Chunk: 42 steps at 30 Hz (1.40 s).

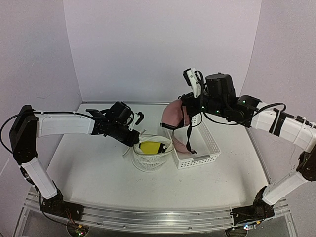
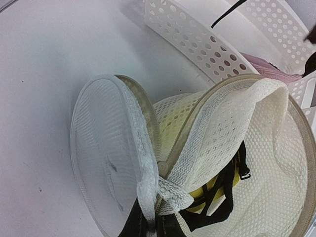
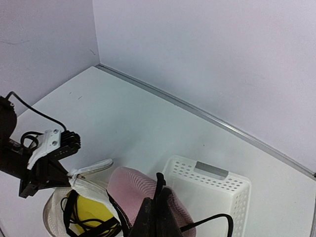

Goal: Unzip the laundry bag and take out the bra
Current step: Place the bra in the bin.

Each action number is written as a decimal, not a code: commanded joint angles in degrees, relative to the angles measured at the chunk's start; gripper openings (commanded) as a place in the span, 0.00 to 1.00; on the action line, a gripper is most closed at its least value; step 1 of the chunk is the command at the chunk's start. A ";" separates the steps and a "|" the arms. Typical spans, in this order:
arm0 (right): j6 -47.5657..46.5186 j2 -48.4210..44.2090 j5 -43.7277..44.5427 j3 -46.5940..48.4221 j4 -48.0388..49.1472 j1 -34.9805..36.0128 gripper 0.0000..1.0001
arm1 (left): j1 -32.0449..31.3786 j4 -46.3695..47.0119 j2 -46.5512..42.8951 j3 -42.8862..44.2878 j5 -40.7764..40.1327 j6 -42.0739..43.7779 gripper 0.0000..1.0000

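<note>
Left gripper (image 1: 132, 139) is clamped on the bag's (image 1: 148, 162) mesh rim at 10 o'clock, and the bag's mouth faces up. Right gripper (image 1: 186, 109) pinches the bra (image 1: 173, 116): pink cup aloft by the basket (image 1: 200, 160), long axis toward 1 o'clock. A separate yellow bra is inside the bag.

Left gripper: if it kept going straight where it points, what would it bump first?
The laundry bag. The left gripper is pinching its mesh rim, so straight ahead is more mesh with the yellow bra inside. Past that, probably the white basket.
</note>
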 commanded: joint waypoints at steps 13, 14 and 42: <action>5.87 3.96 2.56 -3.80 2.54 -8.56 0.00 | -0.30 -1.34 -0.34 2.22 -1.55 0.68 0.00; 6.44 4.39 1.58 -4.08 2.54 -9.20 0.00 | -0.32 -1.34 -0.32 2.17 -1.60 0.68 0.00; 14.41 21.97 -9.62 -6.02 -0.83 -17.36 0.32 | -0.32 -2.12 -0.27 2.76 -4.04 0.91 0.00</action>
